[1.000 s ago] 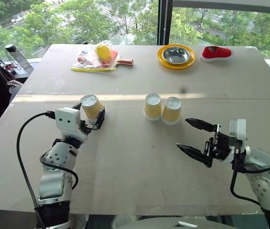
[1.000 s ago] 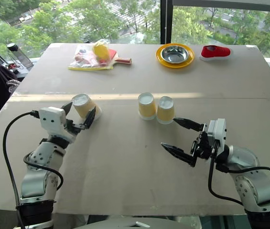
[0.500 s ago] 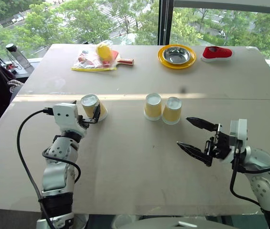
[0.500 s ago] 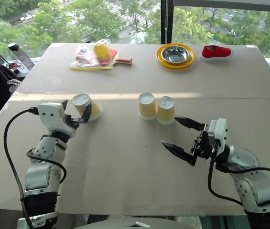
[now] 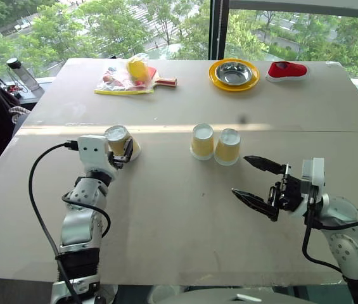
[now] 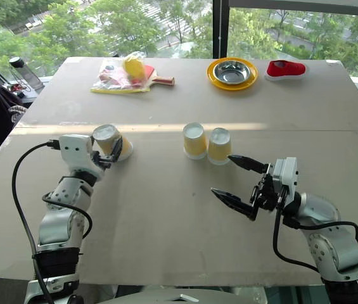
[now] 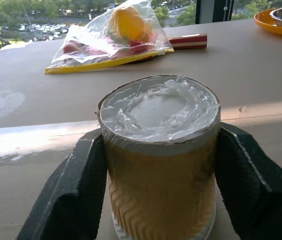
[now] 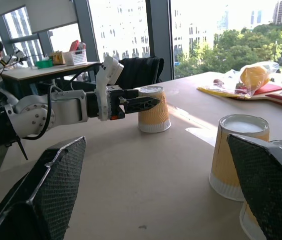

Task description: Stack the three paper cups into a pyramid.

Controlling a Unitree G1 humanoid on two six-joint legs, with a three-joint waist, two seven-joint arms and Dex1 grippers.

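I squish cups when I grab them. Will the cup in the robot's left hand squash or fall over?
Probably it could squash: the paper cup looks thin, with the left gripper shut on its sides. It seems light and likely tips easily, standing upside down on its rim.

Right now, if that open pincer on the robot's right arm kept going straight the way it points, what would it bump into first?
Probably the single paper cup held by the left pincer. The right pincer points leftward across the table, passing just in front of the two cups standing together, though depth is hard to judge.

Black fingers point(image 7: 76, 200) clamp an upturned paper cup point(image 7: 159, 165) — apparently resting on the table point(image 7: 260, 75).
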